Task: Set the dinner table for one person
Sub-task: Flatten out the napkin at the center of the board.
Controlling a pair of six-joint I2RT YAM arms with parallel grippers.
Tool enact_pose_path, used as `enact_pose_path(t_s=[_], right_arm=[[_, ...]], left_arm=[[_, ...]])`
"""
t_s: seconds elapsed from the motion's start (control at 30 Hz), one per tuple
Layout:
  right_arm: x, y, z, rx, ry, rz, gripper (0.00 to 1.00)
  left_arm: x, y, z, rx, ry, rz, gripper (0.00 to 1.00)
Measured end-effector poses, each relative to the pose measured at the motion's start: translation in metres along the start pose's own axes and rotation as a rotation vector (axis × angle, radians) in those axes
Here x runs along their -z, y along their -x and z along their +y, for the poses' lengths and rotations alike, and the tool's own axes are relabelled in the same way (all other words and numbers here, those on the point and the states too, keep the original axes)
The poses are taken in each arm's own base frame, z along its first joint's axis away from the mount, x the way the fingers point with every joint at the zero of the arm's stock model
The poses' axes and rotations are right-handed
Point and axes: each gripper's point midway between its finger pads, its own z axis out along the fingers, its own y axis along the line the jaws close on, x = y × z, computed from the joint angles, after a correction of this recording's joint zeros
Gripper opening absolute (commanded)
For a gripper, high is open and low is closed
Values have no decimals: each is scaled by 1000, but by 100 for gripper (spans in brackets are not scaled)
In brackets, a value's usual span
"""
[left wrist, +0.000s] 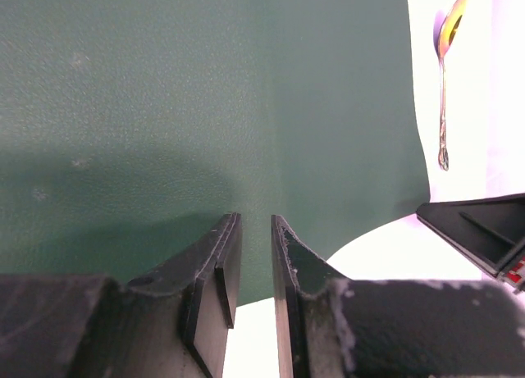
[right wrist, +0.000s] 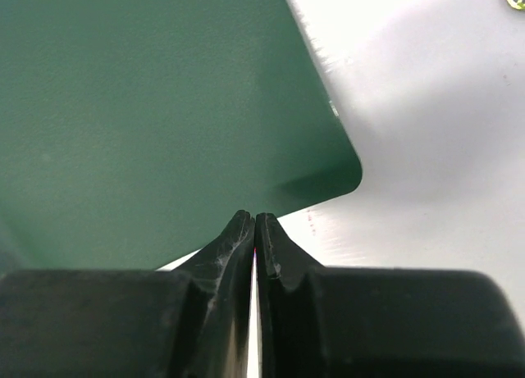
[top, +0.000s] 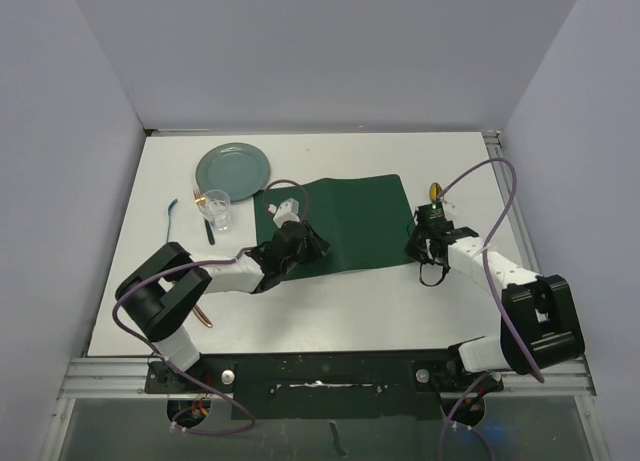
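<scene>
The right gripper point(right wrist: 255, 222) is pressed closed at the edge of the green placemat point(right wrist: 148, 116). The white dinner table point(right wrist: 426, 148) shows past the mat's rounded corner.

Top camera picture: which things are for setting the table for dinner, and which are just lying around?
For the job: dinner table, green placemat, plate, clear cup, gold spoon, small blue piece, likely cutlery.

Just lying about: nothing loose that I can see; only the arms' purple cables.
</scene>
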Motion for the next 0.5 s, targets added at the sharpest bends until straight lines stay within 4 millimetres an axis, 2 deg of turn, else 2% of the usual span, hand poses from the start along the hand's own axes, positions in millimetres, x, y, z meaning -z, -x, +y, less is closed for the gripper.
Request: enact_pose_path(t_s=[0.03, 0.17, 0.4, 0.5], right_arm=[[-3, -1, -3, -1, -13, 3, 18], [-15, 0, -16, -21, -60, 16, 27], [-30, 20, -38, -87, -79, 2, 51], [-31, 29, -42, -93, -70, -12, 52]], left_arm=[[2, 3, -1, -7, 6, -8, 19], [12, 16, -5, -27, 22, -40, 19], [34, 40, -12, -65, 39, -112, 20], [37, 44, -10, -75, 52, -125, 20]])
